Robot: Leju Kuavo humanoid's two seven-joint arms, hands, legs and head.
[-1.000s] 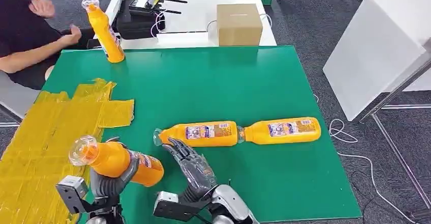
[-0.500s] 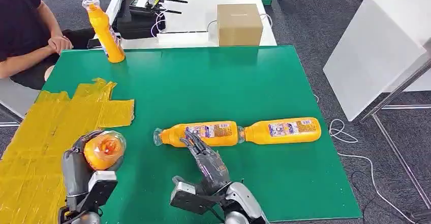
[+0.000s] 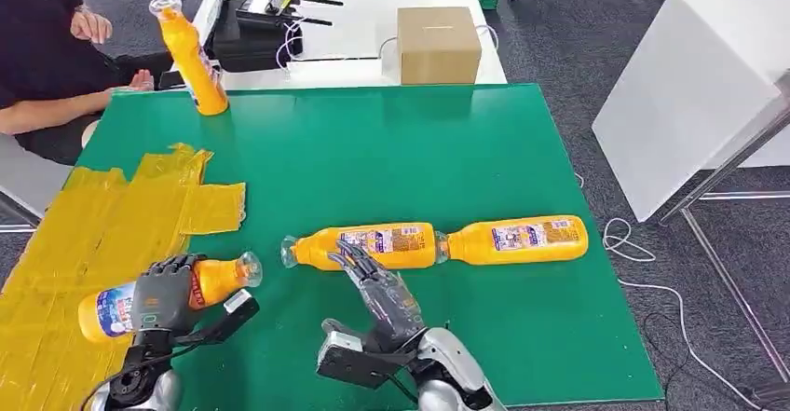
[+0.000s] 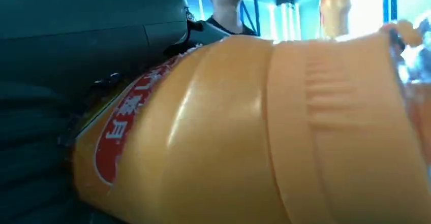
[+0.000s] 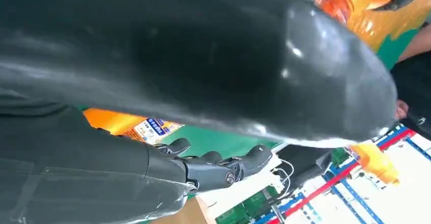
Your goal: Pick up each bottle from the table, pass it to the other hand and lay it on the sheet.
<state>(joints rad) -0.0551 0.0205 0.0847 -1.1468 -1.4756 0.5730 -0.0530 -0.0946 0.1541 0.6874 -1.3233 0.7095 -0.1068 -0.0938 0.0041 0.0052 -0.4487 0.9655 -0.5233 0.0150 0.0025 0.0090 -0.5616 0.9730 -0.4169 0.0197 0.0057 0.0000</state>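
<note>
The robot's left hand [image 3: 160,293] grips an orange bottle [image 3: 177,292] around its middle, holding it on its side at the near edge of the yellow sheet [image 3: 112,215], cap pointing toward the green table [image 3: 391,150]. The right hand [image 3: 382,290] hangs empty, fingers spread, just before two more bottles [image 3: 438,243] lying end to end. A fourth bottle [image 3: 191,54] stands at the far corner beside a seated person [image 3: 42,57]. A cardboard box [image 3: 438,44] sits beyond.
</note>
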